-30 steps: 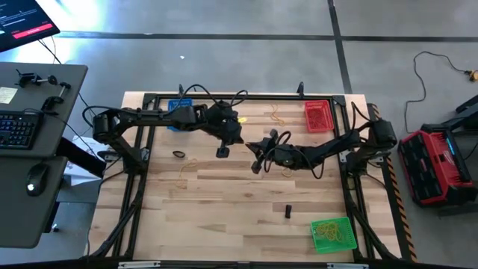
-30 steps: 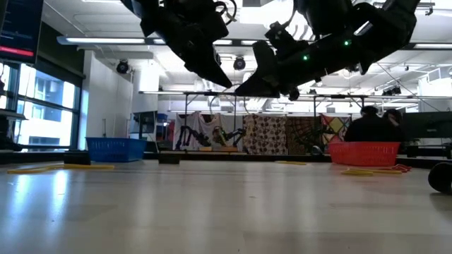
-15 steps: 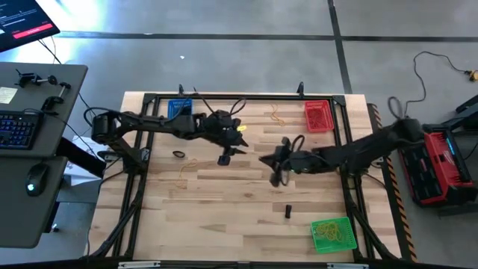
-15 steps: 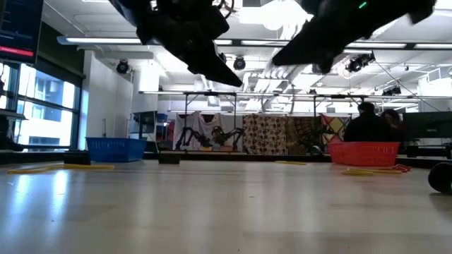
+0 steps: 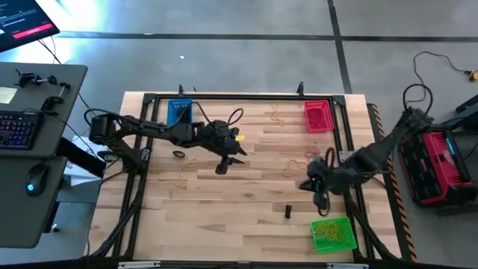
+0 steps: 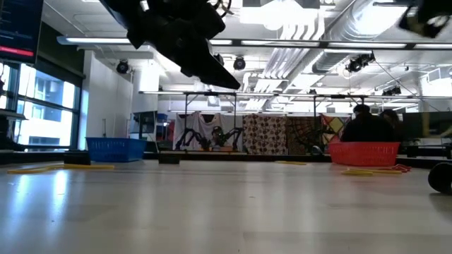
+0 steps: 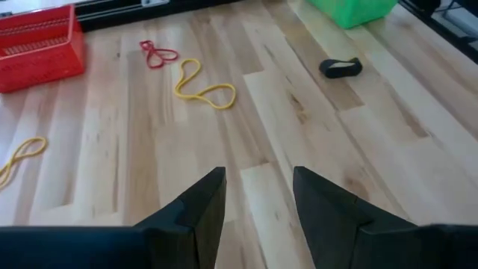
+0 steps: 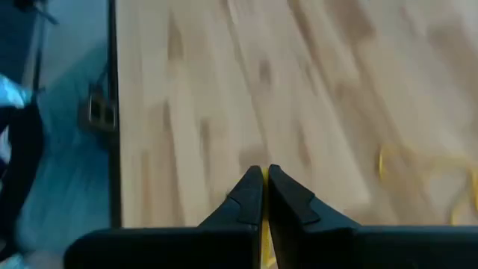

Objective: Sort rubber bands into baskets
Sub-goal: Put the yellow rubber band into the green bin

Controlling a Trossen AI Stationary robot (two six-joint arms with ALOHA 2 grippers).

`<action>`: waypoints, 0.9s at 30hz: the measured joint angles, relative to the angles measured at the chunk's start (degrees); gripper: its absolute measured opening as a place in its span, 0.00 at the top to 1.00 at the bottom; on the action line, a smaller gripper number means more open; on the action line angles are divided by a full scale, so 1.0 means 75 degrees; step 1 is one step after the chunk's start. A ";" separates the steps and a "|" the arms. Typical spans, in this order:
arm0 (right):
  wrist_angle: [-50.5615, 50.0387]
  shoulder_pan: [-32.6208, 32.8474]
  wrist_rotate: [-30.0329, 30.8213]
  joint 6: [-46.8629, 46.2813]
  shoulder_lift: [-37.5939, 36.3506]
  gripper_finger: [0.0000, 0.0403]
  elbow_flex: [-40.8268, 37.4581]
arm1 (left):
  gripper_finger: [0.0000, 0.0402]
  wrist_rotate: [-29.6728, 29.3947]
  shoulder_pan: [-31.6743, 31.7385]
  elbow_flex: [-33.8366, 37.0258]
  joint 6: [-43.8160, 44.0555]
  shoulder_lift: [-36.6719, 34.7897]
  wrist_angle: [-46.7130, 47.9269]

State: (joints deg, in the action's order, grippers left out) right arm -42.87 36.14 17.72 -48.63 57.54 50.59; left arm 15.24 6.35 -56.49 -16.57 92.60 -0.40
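High view, left to right: left gripper [image 5: 222, 167] has stayed mid-counter, fingers [image 7: 196, 211] apart and empty; right gripper [image 5: 320, 196] has swung from counter centre toward the green basket [image 5: 333, 233], fingers [image 8: 248, 196] pinched on a yellow rubber band [image 8: 262, 237]. Judgement: delivery under way; loose bands [image 7: 205, 84] remain on the counter [image 5: 224, 209]

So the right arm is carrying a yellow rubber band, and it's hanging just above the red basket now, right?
Not the red one. The high view shows the right gripper near the green basket, at the table's near right corner; the red basket sits at the far edge. The right wrist view does show its fingers shut on a yellow rubber band.
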 joint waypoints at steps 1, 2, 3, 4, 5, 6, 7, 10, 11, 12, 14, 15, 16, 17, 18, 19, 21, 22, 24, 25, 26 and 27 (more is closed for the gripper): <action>-0.0399 0.0218 -0.0075 -0.0391 0.0037 1.00 0.0191 | 0.62 0.0001 -0.0044 0.0000 -0.0001 0.0000 -0.0007; -0.0736 0.0447 -0.0165 -0.0785 0.0083 1.00 0.0378 | 0.62 0.0001 -0.0083 -0.0001 -0.0001 0.0000 -0.0010; -0.1063 0.0666 -0.0233 -0.1189 0.0126 1.00 0.0568 | 0.62 0.0001 -0.0118 0.0000 -0.0001 0.0000 -0.0018; -0.1330 0.0875 -0.0255 -0.1567 0.0173 1.00 0.0760 | 0.62 0.0001 -0.0138 0.0000 -0.0001 0.0000 -0.0040; -0.1527 0.1101 -0.0263 -0.1913 0.0225 1.00 0.0944 | 0.62 0.0001 -0.0163 0.0000 -0.0001 0.0000 -0.0056; -0.1664 0.1322 -0.0260 -0.2222 0.0281 1.00 0.1123 | 0.62 0.0001 -0.0177 0.0000 -0.0001 0.0000 -0.0056; -0.1770 0.1523 -0.0229 -0.2494 0.0335 1.00 0.1273 | 0.62 -0.0002 -0.0195 0.0000 -0.0001 0.0000 -0.0056; -0.2010 0.2043 -0.0079 -0.3291 0.0547 1.00 0.1545 | 0.62 -0.0034 -0.0213 0.0000 -0.0001 0.0000 -0.0053; -0.2058 0.2182 -0.0089 -0.3566 0.0639 1.00 0.1574 | 0.62 -0.0034 -0.0213 0.0000 -0.0001 0.0000 -0.0053; -0.2160 0.2312 -0.0122 -0.3839 0.0743 1.00 0.1585 | 0.62 -0.0036 -0.0213 0.0000 0.0001 0.0000 -0.0052; -0.2398 0.2555 -0.0301 -0.4430 0.0984 1.00 0.1585 | 0.62 -0.0038 -0.0213 0.0000 0.0002 0.0000 -0.0051; -0.2532 0.2669 -0.0423 -0.4746 0.1114 1.00 0.1585 | 0.62 -0.0040 -0.0213 0.0000 0.0002 0.0000 -0.0051; -0.2656 0.2788 -0.0510 -0.5019 0.1248 1.00 0.1585 | 0.62 -0.0041 -0.0213 0.0000 0.0005 0.0000 -0.0051; -0.2736 0.2902 -0.0621 -0.5245 0.1384 1.00 0.1585 | 0.62 -0.0046 -0.0213 0.0000 0.0009 0.0000 -0.0051; -0.2764 0.3017 -0.0659 -0.5432 0.1506 1.00 0.1585 | 0.62 -0.0055 -0.0213 0.0000 0.0040 0.0000 -0.0051; -0.2763 0.3125 -0.0670 -0.5593 0.1613 1.00 0.1585 | 0.62 -0.0058 -0.0210 0.0000 0.0061 0.0000 -0.0051; -0.2681 0.3331 -0.0693 -0.5920 0.1790 1.00 0.1585 | 0.62 -0.0061 -0.0213 0.0000 0.0092 0.0000 -0.0051; -0.2589 0.3439 -0.0703 -0.6094 0.1867 1.00 0.1585 | 0.62 -0.0058 -0.0213 0.0000 0.0137 0.0000 -0.0051; -0.2533 0.3663 -0.0709 -0.6462 0.1991 1.00 0.1585 | 0.62 -0.0061 -0.0213 0.0000 0.0201 0.0000 -0.0048; -0.2539 0.3767 -0.0709 -0.6663 0.2035 1.00 0.1585 | 0.62 -0.0061 -0.0213 0.0000 0.0203 -0.0002 -0.0051; -0.2538 0.3871 -0.0706 -0.6875 0.2086 1.00 0.1585 | 0.62 -0.0061 -0.0213 0.0000 0.0206 -0.0003 -0.0048; -0.2539 0.3972 -0.0709 -0.7076 0.2143 1.00 0.1585 | 0.62 -0.0061 -0.0219 0.0000 0.0206 -0.0002 -0.0048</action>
State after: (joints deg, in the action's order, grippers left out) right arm -61.91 65.93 12.40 -101.70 73.61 62.48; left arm 14.79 4.71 -56.49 -15.03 92.59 -0.75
